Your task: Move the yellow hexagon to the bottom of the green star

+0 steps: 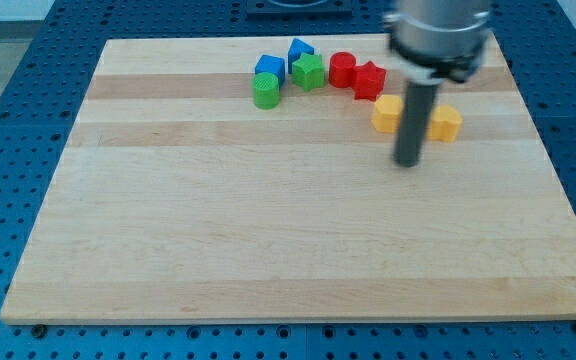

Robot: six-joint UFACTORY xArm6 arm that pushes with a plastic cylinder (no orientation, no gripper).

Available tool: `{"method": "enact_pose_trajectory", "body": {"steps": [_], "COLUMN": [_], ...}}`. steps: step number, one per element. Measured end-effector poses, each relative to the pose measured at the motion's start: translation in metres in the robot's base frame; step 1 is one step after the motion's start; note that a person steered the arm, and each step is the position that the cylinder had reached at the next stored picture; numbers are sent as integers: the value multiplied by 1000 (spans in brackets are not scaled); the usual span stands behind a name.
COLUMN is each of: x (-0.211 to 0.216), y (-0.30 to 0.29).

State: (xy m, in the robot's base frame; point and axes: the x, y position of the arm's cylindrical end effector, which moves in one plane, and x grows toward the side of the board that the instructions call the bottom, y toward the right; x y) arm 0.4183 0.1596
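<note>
The green star (pixel 309 72) sits near the view's top, in a cluster of blocks. A yellow block that looks like the hexagon (pixel 386 113) lies to the star's lower right. A second yellow block (pixel 447 123) lies further right; its shape is unclear. My dark rod comes down between the two yellow blocks, and my tip (pixel 407 163) rests on the board just below them, slightly nearer the hexagon. I cannot tell whether the rod touches either one.
A green round block (pixel 266 90) and a blue block (pixel 270 68) lie left of the star. Another blue block (pixel 300 50) is above it. Two red blocks (pixel 342 70) (pixel 370 80) lie between the star and the yellow hexagon. The wooden board (pixel 268 230) sits on a blue perforated table.
</note>
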Motion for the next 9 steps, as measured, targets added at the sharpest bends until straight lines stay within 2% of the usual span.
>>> {"method": "enact_pose_trajectory", "body": {"steps": [1, 3, 7, 9], "x": [-28, -48, -48, -48], "y": [21, 9, -74, -92]}}
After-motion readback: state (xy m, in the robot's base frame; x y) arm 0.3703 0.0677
